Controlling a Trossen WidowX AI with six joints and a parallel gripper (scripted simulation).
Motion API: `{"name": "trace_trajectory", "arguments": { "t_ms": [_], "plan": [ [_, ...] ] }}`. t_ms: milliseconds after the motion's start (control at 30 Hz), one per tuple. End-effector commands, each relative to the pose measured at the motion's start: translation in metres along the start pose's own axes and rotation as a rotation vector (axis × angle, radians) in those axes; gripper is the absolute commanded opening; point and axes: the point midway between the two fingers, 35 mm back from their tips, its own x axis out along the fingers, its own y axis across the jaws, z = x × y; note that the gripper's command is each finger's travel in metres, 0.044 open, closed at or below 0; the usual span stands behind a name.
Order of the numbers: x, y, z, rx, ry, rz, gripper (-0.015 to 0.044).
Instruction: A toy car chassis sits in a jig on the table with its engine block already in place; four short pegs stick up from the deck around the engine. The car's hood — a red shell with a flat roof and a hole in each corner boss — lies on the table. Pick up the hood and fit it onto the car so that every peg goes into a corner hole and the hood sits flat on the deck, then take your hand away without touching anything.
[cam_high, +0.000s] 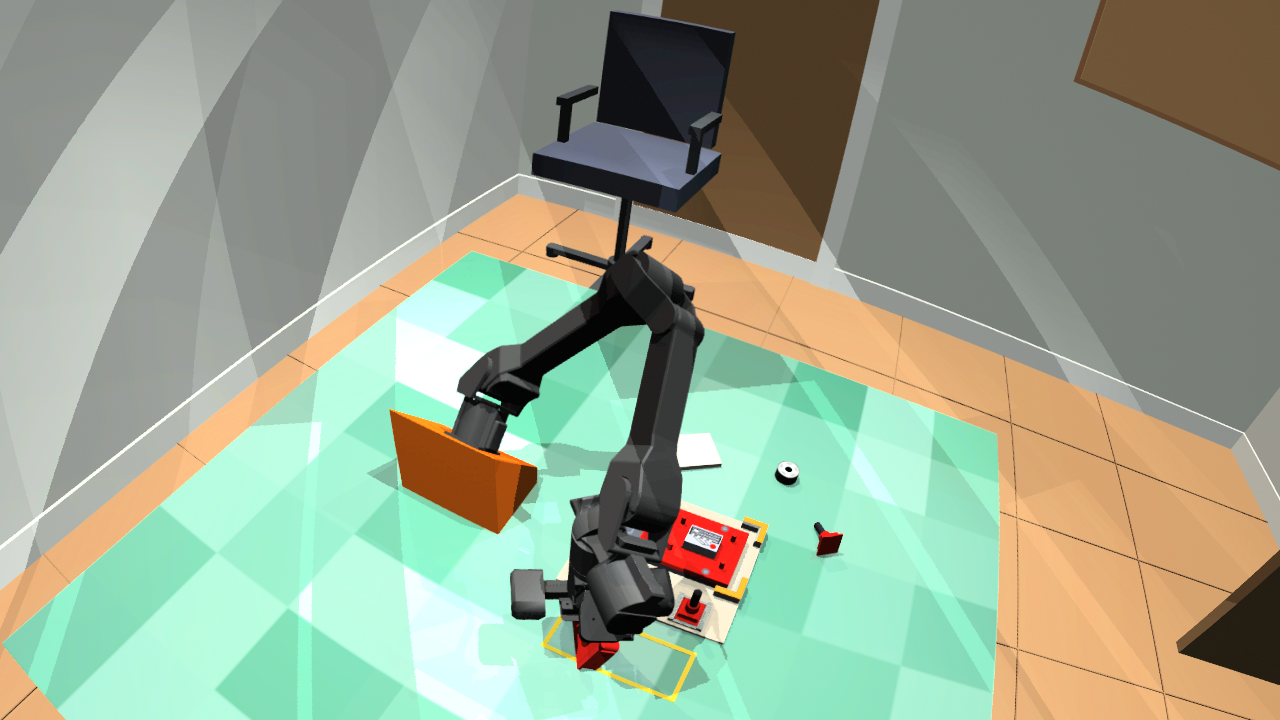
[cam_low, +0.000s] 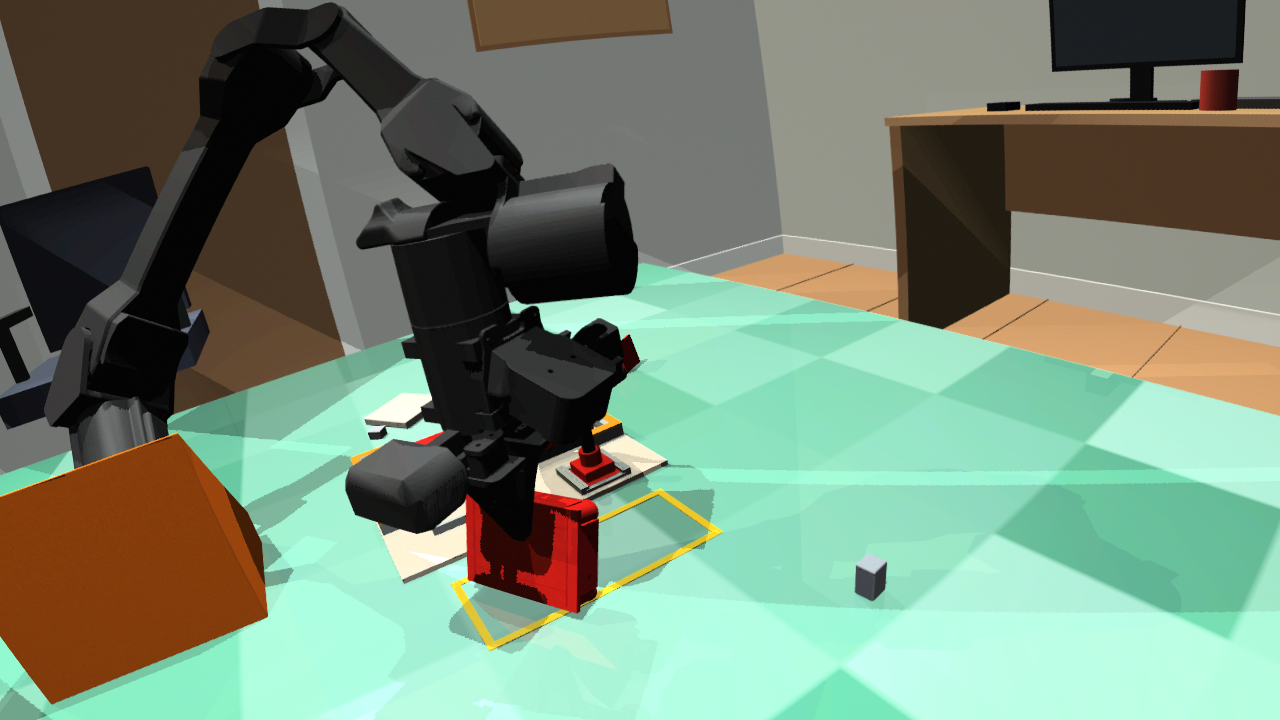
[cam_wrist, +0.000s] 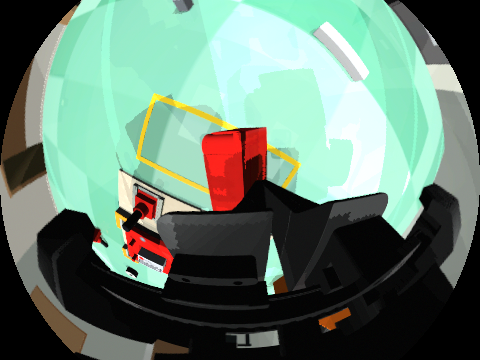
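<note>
The red hood (cam_high: 594, 648) (cam_low: 559, 555) (cam_wrist: 225, 167) stands on edge, its roof upright, across the yellow outline (cam_high: 683, 676) (cam_low: 691, 511) (cam_wrist: 145, 126) in front of the jig board (cam_high: 720, 626) (cam_low: 420, 550) (cam_wrist: 175, 200). My gripper (cam_low: 520, 531) (cam_wrist: 260, 185) is shut with nothing between its fingers. Its tips are low against or just beside the hood's broad face; contact cannot be told. The red chassis (cam_high: 687, 562) (cam_wrist: 160, 246) sits in the jig with the grey engine block (cam_high: 704, 540) (cam_wrist: 151, 264) on its deck. Pegs stick up around the engine. My arm hides part of the chassis.
A red piece with a black post (cam_high: 691, 610) (cam_low: 590, 465) (cam_wrist: 146, 204) stands on the board. Another red piece (cam_high: 828, 541) and a black-and-white ring (cam_high: 786, 481) lie beyond. An orange block (cam_high: 456, 479) (cam_low: 134, 573) is by the arm's base. A small grey block (cam_low: 870, 577) stands apart.
</note>
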Motion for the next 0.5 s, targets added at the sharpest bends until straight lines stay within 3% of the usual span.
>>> {"name": "trace_trajectory", "arguments": {
  "t_ms": [0,233,467],
  "plan": [
    [0.0,0.005,-0.001,0.004,0.004,0.002,0.0],
    [-0.002,0.011,-0.001,0.003,0.004,0.002,0.0],
    [-0.071,0.007,0.002,0.003,0.005,0.001,0.0]
  ]
}}
